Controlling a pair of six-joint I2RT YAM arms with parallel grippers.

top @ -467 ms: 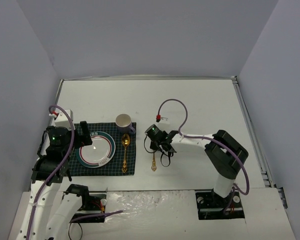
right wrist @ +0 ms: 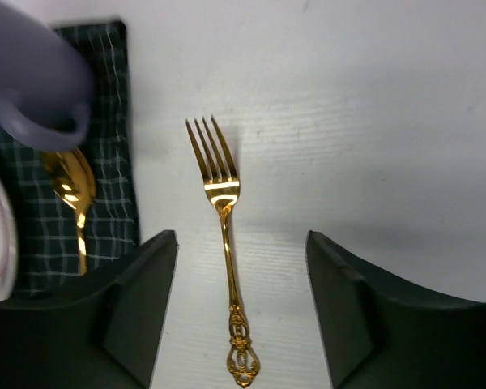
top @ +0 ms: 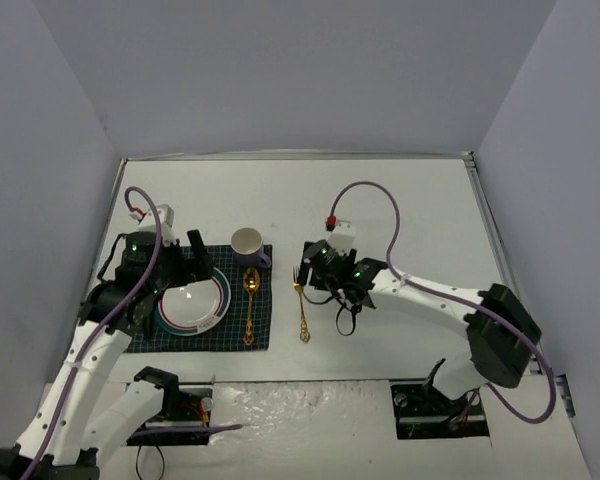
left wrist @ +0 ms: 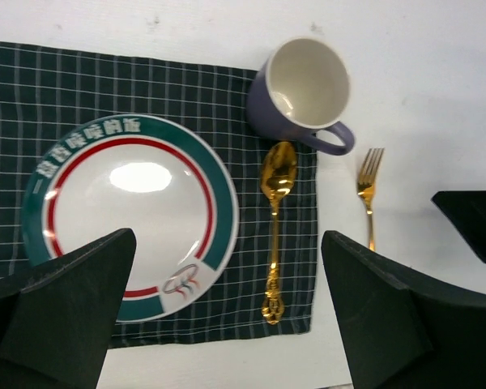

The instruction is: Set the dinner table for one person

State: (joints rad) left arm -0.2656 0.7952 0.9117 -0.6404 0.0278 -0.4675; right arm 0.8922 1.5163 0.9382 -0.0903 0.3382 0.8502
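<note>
White tabletop (top: 410, 200) carried one place setting toward its left-near part. Dark green checked cloth (top: 263, 322) lay flat on it. On the cloth: plate (left wrist: 130, 211) to the left, gold spoon (left wrist: 275, 211) just beside the plate's right edge, bowl pointing away. Purple mug (left wrist: 304, 85) stood upright at the cloth's far right corner, handle out over bare tabletop.

Gold fork (right wrist: 223, 235) lay off the cloth, directly on the tabletop, parallel to the spoon, tines pointing away. Judged a deliberate lay: cutlery lined up alongside the plate, mug above it.

Right claw (right wrist: 241, 312) spread wide, one finger either side of the fork's handle, neither touching it. Whether it hung above the tabletop or rested on it could not be told. The fork was flat and free, so it looked set down rather than gripped.

Left claw (left wrist: 227, 324) also spread wide and empty, over the far left part of the plate and cloth; the tabletop and cloth lay beneath it.

Setting looked near complete.
</note>
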